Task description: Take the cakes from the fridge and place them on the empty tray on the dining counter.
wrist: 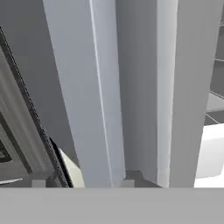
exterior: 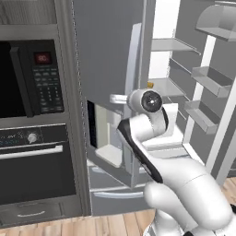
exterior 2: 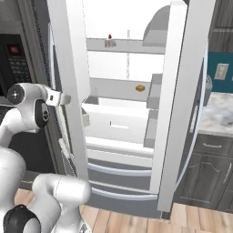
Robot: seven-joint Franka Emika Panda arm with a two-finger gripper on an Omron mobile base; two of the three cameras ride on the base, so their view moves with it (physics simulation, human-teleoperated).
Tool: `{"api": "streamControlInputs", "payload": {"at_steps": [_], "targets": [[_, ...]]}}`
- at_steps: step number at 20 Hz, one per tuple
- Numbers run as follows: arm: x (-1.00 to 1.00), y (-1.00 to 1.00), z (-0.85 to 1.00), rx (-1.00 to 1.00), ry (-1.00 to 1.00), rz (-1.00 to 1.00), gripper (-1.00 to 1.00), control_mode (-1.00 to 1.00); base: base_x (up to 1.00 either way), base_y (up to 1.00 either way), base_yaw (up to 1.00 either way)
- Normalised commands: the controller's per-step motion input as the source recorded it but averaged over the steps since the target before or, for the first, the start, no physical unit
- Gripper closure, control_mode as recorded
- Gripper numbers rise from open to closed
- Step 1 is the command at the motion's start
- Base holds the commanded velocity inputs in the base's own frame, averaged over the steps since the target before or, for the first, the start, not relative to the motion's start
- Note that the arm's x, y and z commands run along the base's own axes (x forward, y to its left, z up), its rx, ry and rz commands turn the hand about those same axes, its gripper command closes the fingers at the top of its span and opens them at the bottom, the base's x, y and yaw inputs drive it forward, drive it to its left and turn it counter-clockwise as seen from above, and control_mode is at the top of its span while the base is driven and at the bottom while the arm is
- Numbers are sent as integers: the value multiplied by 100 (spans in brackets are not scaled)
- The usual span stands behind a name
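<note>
Sitting shelved: two cakes [exterior 2: 109,43], fridge [exterior 2: 127,109].

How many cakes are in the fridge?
2. The white cake with a cherry sits on the upper shelf; the tan-brown cake sits on the shelf below, further right. Doors may hide others.

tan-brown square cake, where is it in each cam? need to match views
Left base view: tan-brown square cake, a small speck at upper centre on a fridge shelf, just above the arm's wrist joint.
Right base view: centre right, on the middle shelf's front edge.
Hand view: not in it.
Shared landmark: the open fridge door's edge.
</note>
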Motion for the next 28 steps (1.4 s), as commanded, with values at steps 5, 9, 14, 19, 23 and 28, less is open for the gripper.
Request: {"api": "streamControlInputs", "payload": {"at_steps": [5,9,14,19,23,28], "targets": [[-90,70,5,15,0,-4,100,-100,0,0,0],[-89,76,0,14,0,-3,100,-100,0,0,0],[-70,72,0,13,0,0,100,-100,0,0,0],[-77,21,26,5,-3,1,100,-100,0,0,0],[-100,-89,72,0,-21,9,100,-100,0,0,0],[-98,-100,73,0,-28,11,100,-100,0,0,0]]}}
